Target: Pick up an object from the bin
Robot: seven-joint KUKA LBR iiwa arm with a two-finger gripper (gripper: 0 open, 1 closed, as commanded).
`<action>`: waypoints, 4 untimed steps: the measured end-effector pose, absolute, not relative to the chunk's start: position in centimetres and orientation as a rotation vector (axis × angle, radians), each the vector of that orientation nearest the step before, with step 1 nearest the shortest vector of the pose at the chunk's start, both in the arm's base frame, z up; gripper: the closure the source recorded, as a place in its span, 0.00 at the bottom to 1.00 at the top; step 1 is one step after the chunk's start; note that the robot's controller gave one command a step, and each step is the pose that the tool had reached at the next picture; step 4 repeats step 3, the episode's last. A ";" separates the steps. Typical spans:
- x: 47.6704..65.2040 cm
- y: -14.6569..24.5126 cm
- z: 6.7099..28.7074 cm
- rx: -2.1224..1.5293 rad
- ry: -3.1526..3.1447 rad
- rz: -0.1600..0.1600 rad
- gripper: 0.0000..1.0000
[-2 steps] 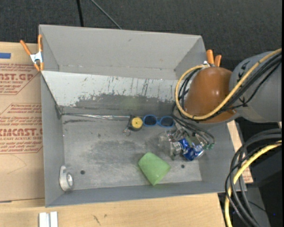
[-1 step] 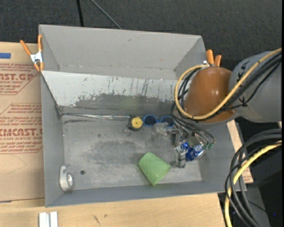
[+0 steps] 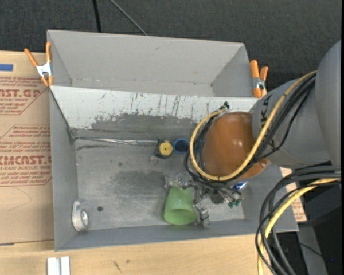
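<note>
While the arm (image 3: 309, 125) leans in from the right, its orange cover (image 3: 229, 145) and looped cables (image 3: 198, 132) blot out a good part of the bin's right side. The claw (image 3: 199, 202) beneath them is a tangle of metal that's hard to read: spread or pressed together, I cannot tell. It sits low over the bin floor, right up against a green cup (image 3: 179, 206). That cup lies on its side near the front wall, a little right of the middle, and whether it is actually gripped can't be made out.

Elsewhere in the grey bin (image 3: 103, 153), a small yellow round piece (image 3: 165, 148) lies near the foot of the sloped rear wall. A blue piece (image 3: 180, 146) is just beside it, partly cut off by the cables. Over in the front left corner, well apart from all that, there's a silvery ring (image 3: 79, 216). The bin floor is scuffed and streaked dark. A pale wooden table (image 3: 160, 259) shows in front of the bin, and a dark floor (image 3: 218, 10) beyond it.
</note>
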State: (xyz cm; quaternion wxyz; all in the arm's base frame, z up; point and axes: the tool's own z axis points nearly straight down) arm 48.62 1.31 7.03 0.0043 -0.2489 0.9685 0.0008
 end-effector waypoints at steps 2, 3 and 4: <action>52.1 3.3 19.1 -0.735 3.044 -0.001 1.00; 49.3 2.5 31.0 -2.149 2.286 -0.002 1.00; 49.3 2.5 31.0 -2.149 2.286 -0.002 1.00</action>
